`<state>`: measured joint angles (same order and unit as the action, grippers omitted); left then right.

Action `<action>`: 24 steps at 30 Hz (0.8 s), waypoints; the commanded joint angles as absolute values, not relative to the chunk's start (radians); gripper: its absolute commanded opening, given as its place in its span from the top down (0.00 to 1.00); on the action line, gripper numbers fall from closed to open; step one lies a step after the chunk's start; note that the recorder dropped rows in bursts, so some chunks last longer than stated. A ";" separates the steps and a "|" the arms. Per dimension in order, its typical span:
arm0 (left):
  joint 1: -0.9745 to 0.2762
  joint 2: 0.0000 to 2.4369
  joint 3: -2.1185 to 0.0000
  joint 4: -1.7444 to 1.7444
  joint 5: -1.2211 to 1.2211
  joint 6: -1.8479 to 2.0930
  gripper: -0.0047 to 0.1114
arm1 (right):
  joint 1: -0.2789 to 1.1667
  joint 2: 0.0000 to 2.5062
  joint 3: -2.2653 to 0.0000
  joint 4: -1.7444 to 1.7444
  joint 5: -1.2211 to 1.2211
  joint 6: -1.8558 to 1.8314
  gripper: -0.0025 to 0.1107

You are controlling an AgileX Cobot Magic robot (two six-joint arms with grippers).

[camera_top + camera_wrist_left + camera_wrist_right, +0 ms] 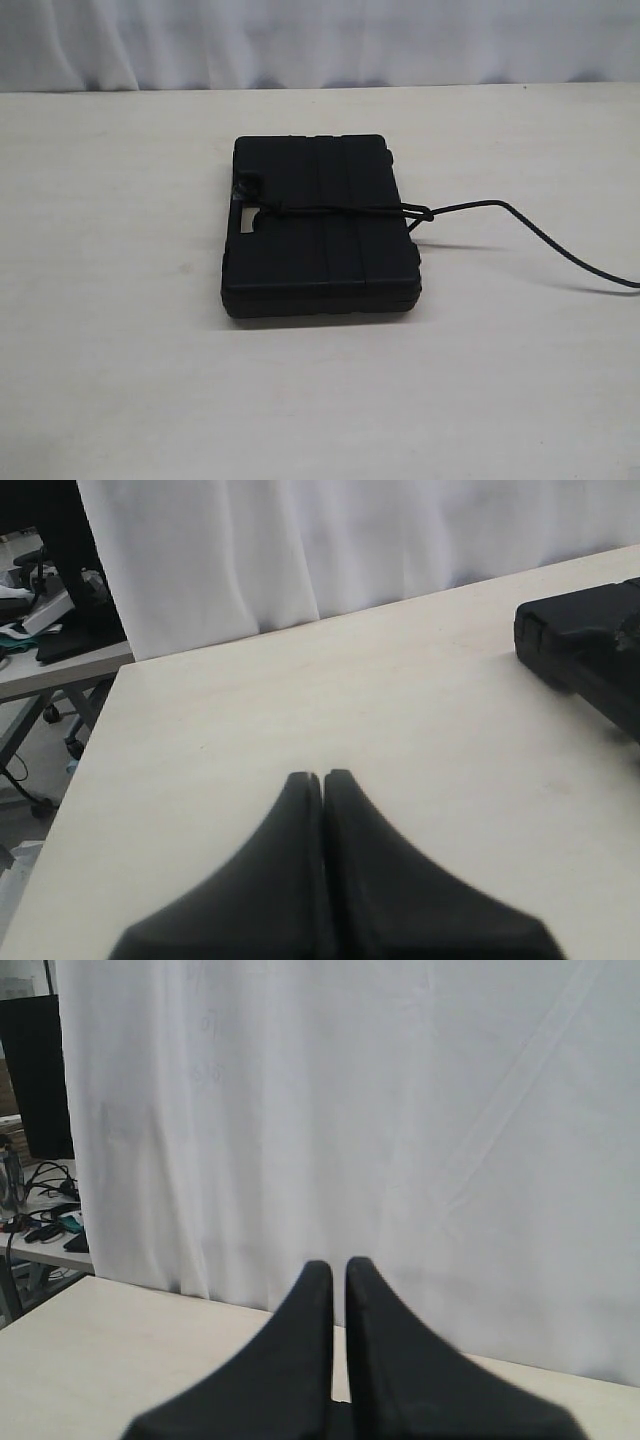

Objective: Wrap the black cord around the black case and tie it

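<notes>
Lab: white curtain (400, 1110), cluttered side desk (62, 668)
</notes>
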<state>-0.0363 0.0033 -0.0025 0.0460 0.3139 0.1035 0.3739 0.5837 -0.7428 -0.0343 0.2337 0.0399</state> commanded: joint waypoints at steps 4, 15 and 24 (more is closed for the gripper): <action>-0.036 0.000 0.000 0.042 0.309 0.092 0.96 | 0.376 0.579 -0.738 -0.033 0.237 0.042 0.94; -0.036 0.000 0.000 0.042 0.309 0.092 0.96 | 0.376 0.579 -0.738 -0.033 0.237 0.042 0.94; -0.036 0.000 0.000 0.042 0.309 0.092 0.96 | 0.376 0.579 -0.738 -0.033 0.237 0.042 0.94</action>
<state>-0.0363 0.0033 -0.0025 0.0435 0.3139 0.1014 0.3739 0.5837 -0.7428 -0.0343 0.2337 0.0399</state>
